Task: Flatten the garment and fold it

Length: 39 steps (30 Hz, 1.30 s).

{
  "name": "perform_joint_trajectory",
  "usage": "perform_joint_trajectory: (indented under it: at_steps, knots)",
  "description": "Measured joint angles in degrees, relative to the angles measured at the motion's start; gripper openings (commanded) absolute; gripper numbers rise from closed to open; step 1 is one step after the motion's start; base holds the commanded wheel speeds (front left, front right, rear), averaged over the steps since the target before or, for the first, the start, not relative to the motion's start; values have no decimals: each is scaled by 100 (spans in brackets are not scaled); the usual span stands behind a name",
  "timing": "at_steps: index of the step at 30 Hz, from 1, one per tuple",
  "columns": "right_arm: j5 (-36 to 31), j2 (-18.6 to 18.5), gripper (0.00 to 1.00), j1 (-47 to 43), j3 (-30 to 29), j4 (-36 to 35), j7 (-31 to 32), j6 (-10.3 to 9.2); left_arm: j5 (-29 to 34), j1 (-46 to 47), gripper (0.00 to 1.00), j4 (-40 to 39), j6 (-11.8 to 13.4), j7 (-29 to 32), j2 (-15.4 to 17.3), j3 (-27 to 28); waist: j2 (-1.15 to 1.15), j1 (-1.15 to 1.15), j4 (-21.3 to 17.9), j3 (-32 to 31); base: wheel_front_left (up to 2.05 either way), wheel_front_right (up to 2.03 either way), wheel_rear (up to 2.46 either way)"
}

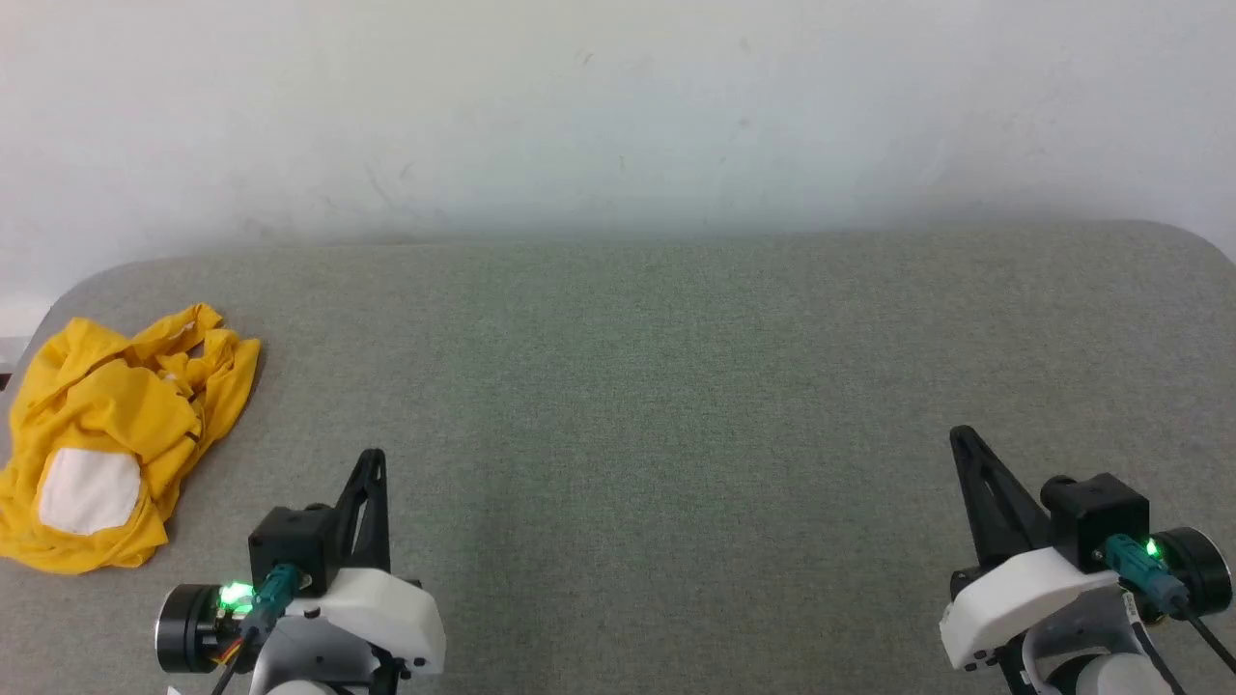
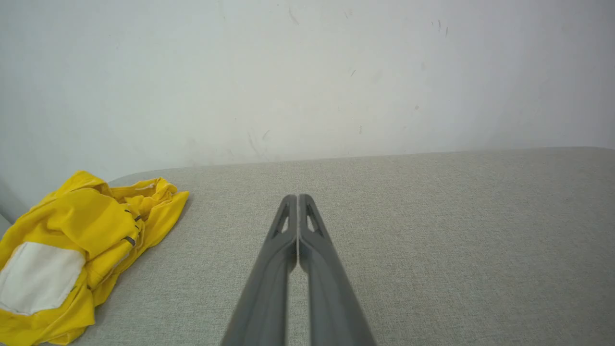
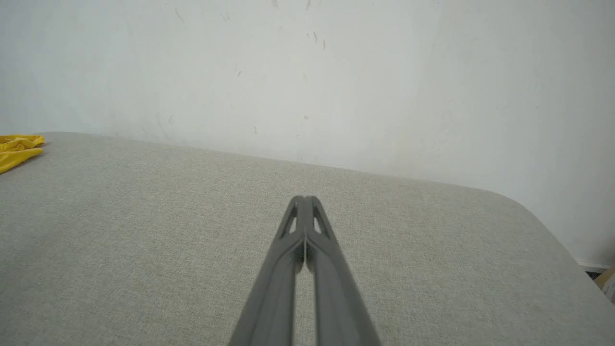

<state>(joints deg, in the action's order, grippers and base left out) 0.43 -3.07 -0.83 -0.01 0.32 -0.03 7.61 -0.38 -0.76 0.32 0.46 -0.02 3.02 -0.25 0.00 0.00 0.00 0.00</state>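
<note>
The garment [image 1: 111, 434] is a bright yellow T-shirt lying crumpled at the far left of the grey table, with one white patch facing up. It also appears at the left in the left wrist view as the garment [image 2: 72, 250], and its edge as the garment [image 3: 17, 146] at the far left of the right wrist view. My left gripper [image 1: 372, 461] hovers low at the lower left, right of the shirt and apart from it, shut and empty [image 2: 298, 199]. My right gripper [image 1: 961, 439] sits at the lower right, shut and empty [image 3: 304, 201].
A grey fabric-covered table [image 1: 637, 386] with rounded corners spans the view, backed by a white wall [image 1: 618, 106]. The table's right edge [image 3: 552, 240] drops off to the floor.
</note>
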Motion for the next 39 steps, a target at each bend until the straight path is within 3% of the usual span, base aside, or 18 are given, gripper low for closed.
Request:
perform_joint_trajectory:
  at_steps: [10, 11, 26, 39]
  knots:
    - [0, 0, 0, 0, 0, 0, 0, 0, 0, 0, 0, 0, 0, 0, 0, 0, 0, 0, 0, 0, 0, 0, 0]
    - [2, -2, 100, -3, 0, 5, 0, 0, -1, -1, 100, 3, 2, 0, 1, -3, 0, 0, 0, 0, 0, 0, 0]
    - [14, -3, 100, -8, -51, 26, -81, 0, -5, -2, 100, 20, 11, -92, 1, -67, 0, 0, 25, 16, 0, 0, 0]
    - [10, -4, 100, -9, -152, 29, -254, 0, -47, -2, 100, 27, 66, -236, 1, -140, 0, 0, 272, 38, 0, 0, 0]
